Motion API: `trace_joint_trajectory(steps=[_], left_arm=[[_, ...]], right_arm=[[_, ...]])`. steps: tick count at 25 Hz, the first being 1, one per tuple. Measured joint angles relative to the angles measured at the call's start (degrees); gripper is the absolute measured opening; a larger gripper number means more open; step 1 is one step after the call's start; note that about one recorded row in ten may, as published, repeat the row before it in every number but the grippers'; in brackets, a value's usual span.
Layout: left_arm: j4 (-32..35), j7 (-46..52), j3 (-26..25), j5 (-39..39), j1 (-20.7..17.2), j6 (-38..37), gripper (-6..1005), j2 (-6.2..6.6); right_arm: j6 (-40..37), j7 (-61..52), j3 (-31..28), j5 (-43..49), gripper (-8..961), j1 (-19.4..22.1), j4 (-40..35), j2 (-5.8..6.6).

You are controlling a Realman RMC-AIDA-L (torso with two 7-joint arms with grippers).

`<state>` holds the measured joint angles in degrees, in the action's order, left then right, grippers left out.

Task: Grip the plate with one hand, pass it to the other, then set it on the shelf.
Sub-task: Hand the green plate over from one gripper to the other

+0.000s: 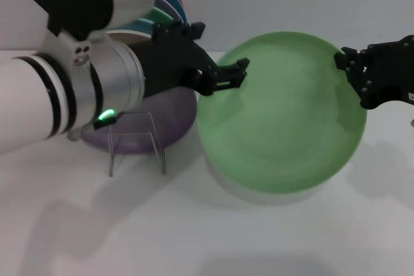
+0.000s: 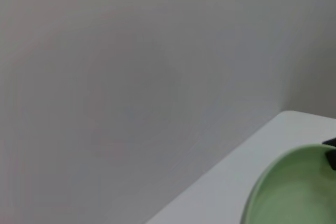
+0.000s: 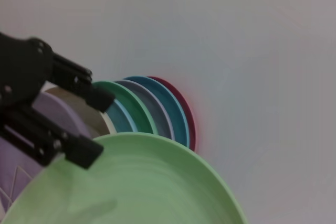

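from the head view, the plate [image 1: 281, 114] hangs tilted above the white table [image 1: 194, 231], held between the two arms: the right gripper [image 1: 352, 69] pinches the rim at the plate's right edge, and the left gripper [image 1: 228, 75] has its fingers at the left rim. the shelf [image 1: 136, 140] stands low on the table just left of the plate, with a lavender plate [image 1: 171, 117] standing behind it. this looks like the hand-over itself (the step that matters most), so the left jaws ought to seat fully over the rim and clamp before the right lets go.

in the left wrist view only a slice of the plate [image 2: 294, 192] shows, over the table edge, with a dark speck at its far rim; that arm's own fingers are out of frame.

in the right wrist view the left gripper [image 3: 89, 124] straddles the plate [image 3: 136, 182] rim with its jaws apart, one finger above and one on the face, not yet squeezing. a row of coloured plates [image 3: 157, 111] stands behind. closing squarely, without twisting the plate, seems the safe way.
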<state>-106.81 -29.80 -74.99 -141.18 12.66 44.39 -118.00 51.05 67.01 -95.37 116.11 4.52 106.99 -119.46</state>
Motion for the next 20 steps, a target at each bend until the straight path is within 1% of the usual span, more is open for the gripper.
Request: trace_joint_trajectory(steps=[12, 18, 20], left_arm=[[2.1, -1.8, 2.5, 0.1, 1.0, -0.6, 742, -0.22], [3.2, -2.2, 2.4, 0.1, 1.9, -1.3, 729, -0.2], [3.3, -2.3, 2.4, 0.1, 1.9, -1.4, 652, -0.2]], right_arm=[[0.1, 0.0, 0.5, 0.0, 24, -0.1, 0.3, 0.03], [0.1, 0.0, 1.0, 0.0, 26, -0.1, 0.3, 0.01], [0.2, 0.0, 1.0, 0.0, 27, 0.0, 0.5, 0.01]])
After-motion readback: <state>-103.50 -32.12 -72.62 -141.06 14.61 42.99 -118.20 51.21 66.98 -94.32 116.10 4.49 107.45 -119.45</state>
